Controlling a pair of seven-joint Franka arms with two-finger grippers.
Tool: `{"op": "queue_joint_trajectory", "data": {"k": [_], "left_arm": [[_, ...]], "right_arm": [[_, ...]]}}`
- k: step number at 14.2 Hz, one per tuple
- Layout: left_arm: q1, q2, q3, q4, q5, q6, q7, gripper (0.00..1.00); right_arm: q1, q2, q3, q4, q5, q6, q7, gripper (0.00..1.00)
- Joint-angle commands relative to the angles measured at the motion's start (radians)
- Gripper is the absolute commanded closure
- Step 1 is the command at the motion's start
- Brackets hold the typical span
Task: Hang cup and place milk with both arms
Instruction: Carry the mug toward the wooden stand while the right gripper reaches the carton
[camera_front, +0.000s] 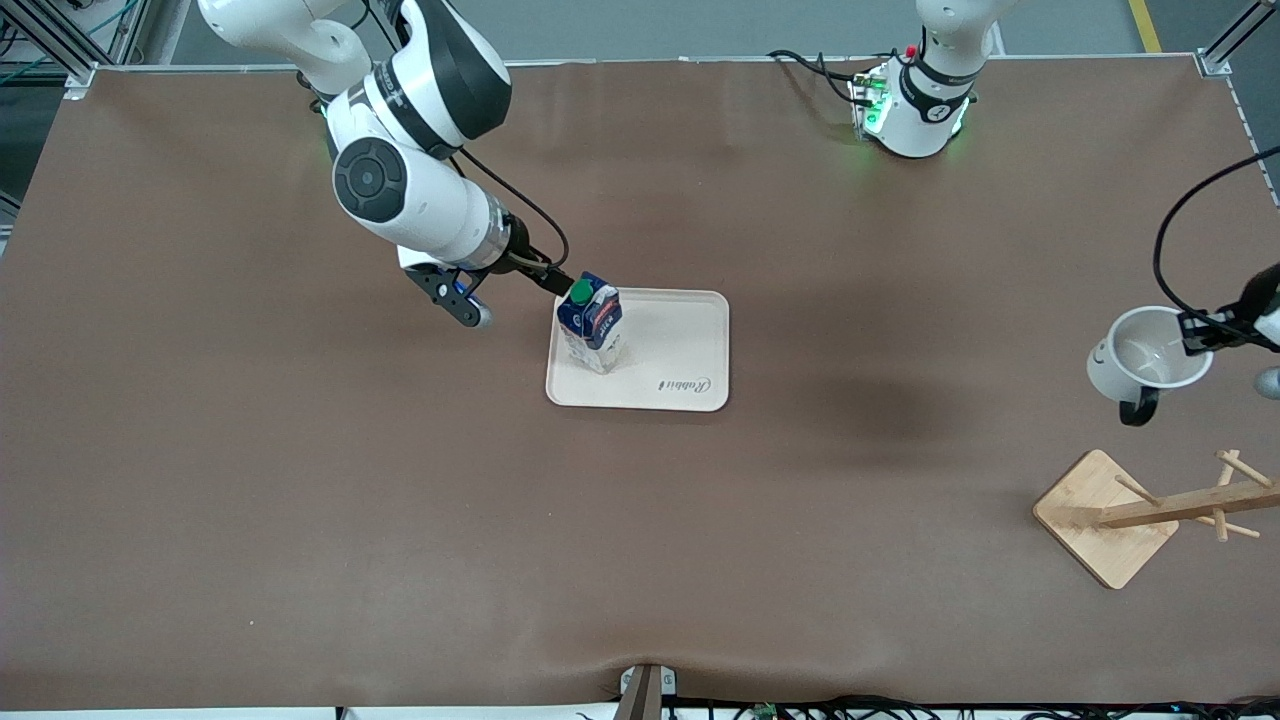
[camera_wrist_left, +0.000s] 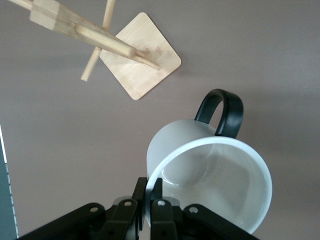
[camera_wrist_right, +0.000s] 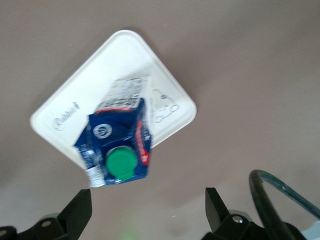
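The milk (camera_front: 592, 320), a dark blue carton with a green cap, stands upright on the cream tray (camera_front: 680, 350), at the tray's end toward the right arm. My right gripper (camera_front: 545, 285) is open and empty just beside the carton's top, not touching it. In the right wrist view the milk (camera_wrist_right: 117, 147) lies ahead of the wide-open gripper (camera_wrist_right: 148, 200). My left gripper (camera_front: 1205, 335) is shut on the rim of the white cup (camera_front: 1140, 355) and holds it in the air, tilted, with the black handle down. In the left wrist view the gripper (camera_wrist_left: 150, 192) pinches the cup (camera_wrist_left: 215, 175).
A wooden cup rack (camera_front: 1180, 505) with pegs stands on a square base (camera_front: 1105, 515) at the left arm's end of the table, nearer the front camera than the held cup. It also shows in the left wrist view (camera_wrist_left: 85, 32). The tray shows in the right wrist view (camera_wrist_right: 100, 70).
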Motion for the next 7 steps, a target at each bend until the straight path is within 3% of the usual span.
{"op": "queue_joint_trajectory", "data": {"k": [1,7], "left_arm": [[0.009,0.025,-0.001,0.033,0.012,0.03,0.031,1.0],[0.079,0.106,0.013,0.116,0.01,0.053,0.172,1.0]], "right_arm": [[0.053,0.005,-0.014,-0.023,0.014,0.097,0.075,0.0],[0.075,0.054,-0.016,-0.009,-0.038,0.15,0.196,0.0]]}}
